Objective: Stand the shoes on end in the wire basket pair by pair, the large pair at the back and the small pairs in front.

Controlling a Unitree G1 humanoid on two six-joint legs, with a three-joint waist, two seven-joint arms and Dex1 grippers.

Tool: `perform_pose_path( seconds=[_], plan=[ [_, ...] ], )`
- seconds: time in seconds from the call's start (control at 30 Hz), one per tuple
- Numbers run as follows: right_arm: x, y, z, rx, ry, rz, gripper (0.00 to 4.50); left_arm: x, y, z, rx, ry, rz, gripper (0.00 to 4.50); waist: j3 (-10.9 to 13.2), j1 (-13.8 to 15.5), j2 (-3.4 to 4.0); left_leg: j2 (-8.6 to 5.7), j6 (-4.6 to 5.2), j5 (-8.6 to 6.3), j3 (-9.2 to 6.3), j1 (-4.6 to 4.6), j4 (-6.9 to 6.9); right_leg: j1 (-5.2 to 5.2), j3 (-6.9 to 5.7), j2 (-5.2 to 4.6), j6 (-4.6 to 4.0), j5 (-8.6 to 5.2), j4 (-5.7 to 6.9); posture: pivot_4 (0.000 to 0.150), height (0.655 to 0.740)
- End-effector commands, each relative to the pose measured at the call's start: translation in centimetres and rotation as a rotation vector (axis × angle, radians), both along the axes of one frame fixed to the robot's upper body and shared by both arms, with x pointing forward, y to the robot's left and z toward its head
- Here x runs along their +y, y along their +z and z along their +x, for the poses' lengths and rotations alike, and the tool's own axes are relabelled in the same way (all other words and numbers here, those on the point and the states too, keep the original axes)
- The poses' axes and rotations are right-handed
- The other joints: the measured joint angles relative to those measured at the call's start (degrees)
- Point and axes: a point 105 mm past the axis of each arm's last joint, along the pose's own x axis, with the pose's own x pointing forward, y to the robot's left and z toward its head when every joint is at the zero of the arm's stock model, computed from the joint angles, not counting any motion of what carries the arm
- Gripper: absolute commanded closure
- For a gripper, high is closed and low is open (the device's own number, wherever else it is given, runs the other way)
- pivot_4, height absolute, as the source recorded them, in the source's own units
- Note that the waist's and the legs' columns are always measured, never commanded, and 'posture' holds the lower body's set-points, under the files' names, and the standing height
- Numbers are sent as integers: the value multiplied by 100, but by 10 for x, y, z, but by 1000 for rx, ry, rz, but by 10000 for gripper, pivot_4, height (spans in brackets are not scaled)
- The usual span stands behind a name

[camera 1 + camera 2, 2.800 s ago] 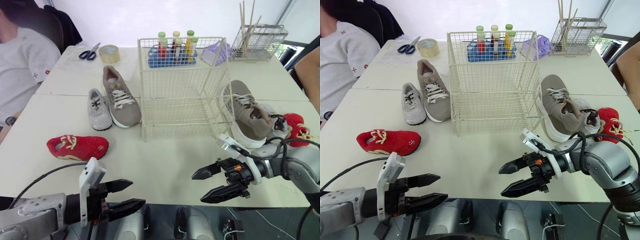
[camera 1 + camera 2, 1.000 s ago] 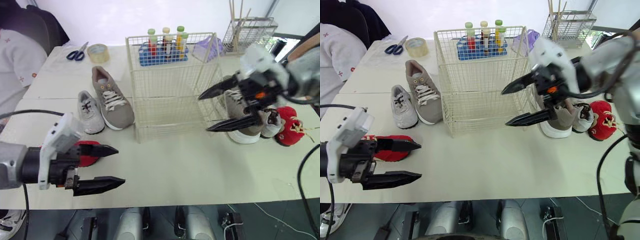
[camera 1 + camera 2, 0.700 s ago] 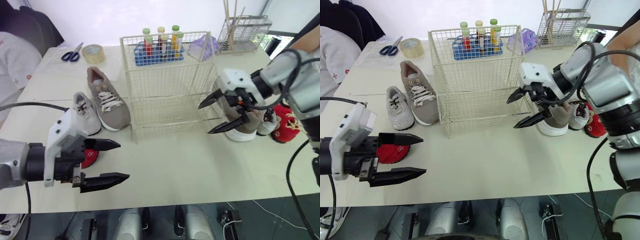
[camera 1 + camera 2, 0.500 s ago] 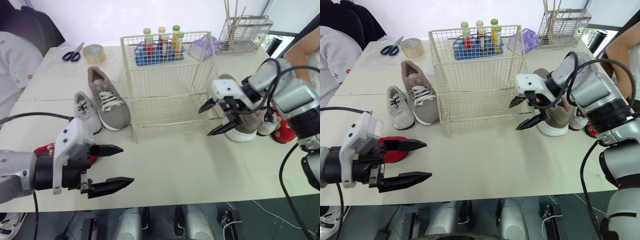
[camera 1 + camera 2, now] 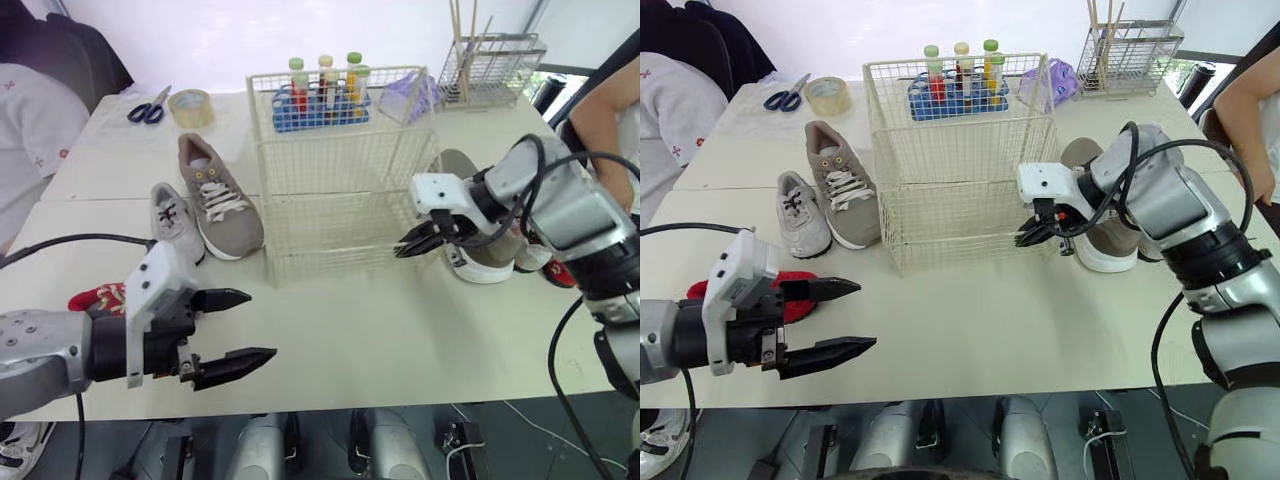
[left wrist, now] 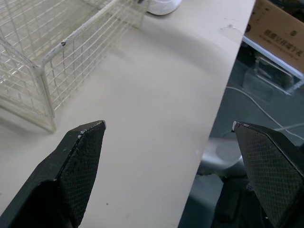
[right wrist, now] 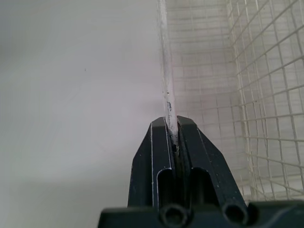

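Note:
The white wire basket [image 5: 340,170] stands empty at mid-table. My right gripper [image 5: 405,247] is at the top rim of its low front wall, near the right corner, shut on a basket wire [image 7: 166,71]; the right wrist view shows both fingers clamped on it. Behind that arm lie a large grey shoe [image 5: 1102,245], a small pale shoe [image 5: 530,255] and a small red shoe [image 5: 560,272]. Left of the basket lie the other large grey shoe [image 5: 220,195] and a small grey shoe [image 5: 172,225]. A red shoe [image 5: 100,298] is partly hidden behind my left gripper [image 5: 262,325], which hovers open over the table's front.
Behind the basket are a blue rack of bottles [image 5: 322,100], a tape roll [image 5: 188,105], scissors [image 5: 147,112] and a wire holder with sticks [image 5: 490,65]. One person sits at the far left [image 5: 30,130]; another person's arm [image 5: 600,110] shows at the right. A cardboard box [image 6: 280,28] lies beyond the table edge.
My right gripper has moved from beside the basket to its front right corner and shut on a wire. The left gripper stays open, shifted slightly.

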Motion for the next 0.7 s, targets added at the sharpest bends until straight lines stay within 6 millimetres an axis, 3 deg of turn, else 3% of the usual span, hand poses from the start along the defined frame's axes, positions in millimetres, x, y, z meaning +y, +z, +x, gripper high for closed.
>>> perform_pose_path(
  seconds=[0.03, 0.13, 0.3, 0.7],
  plan=[
    [1, 14, -19, -32, -116, 74, 44342, 0, -1, 4, -10, -18, -16, 0, 0, 44, 0, -1, 0, 0, -1, -3, 0, -1, -1, -1, 0, 0, 0, 1500, 7400],
    [9, 12, -40, -22, -124, 108, 44342, -3, -2, 10, -10, -58, -26, 0, 0, 94, -1, -1, -1, -1, -1, -1, 1, -2, 0, -3, 0, 0, 2, 1500, 7400],
    [15, 6, -52, -7, -102, 134, 44342, -7, -2, 19, -14, -116, -21, 0, 0, 96, -2, -1, -1, -1, 0, -1, 0, -3, 0, 0, 0, 0, 3, 1500, 7400],
    [5, -6, -39, -118, -14, 73, 44342, -12, -3, 22, -7, -160, -15, 0, 1, 54, -4, 0, -1, 2, 3, 7, 4, -4, 4, 3, 1, -1, 26, 1500, 7400]
  ],
)
